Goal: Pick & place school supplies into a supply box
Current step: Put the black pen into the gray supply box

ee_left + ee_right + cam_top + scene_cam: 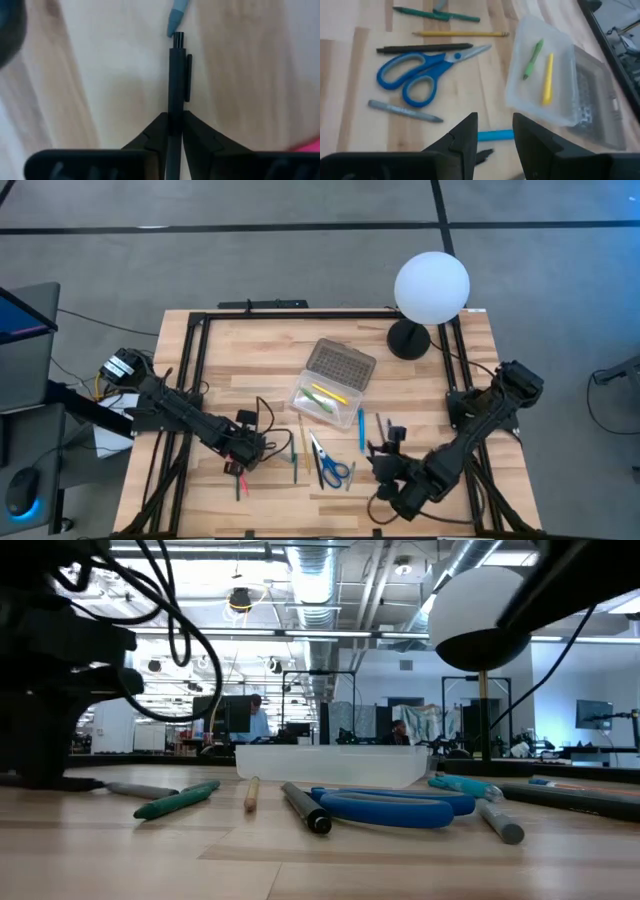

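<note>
— Pens first: what has the left gripper [174, 131] got?
— A slim black pen [177, 75] with a clip, lying flat on the wooden table [260, 360]. The two fingers are pinched against its barrel, and it points straight out ahead of them; a pale blue tip [176, 17] lies just past its end.
— And the right gripper [494, 131]?
— Well above the table's near right part, jaws apart, nothing between them. A blue pen [495, 135] lies on the wood just beyond the fingertips.
— What else is nearby?
— Blue-handled scissors [420, 70], a grey pen [405, 111], another black pen [415, 48], a yellow pencil [460, 34] and a green pen [435, 14], all loose on the table.
— The supply box [322, 398]?
— Farther back, mid-table, clear, with its dotted grey lid [341, 365] swung open. A green pen [533, 58] and a yellow marker [548, 79] lie inside. A white globe lamp [431, 287] stands behind it to the right.
</note>
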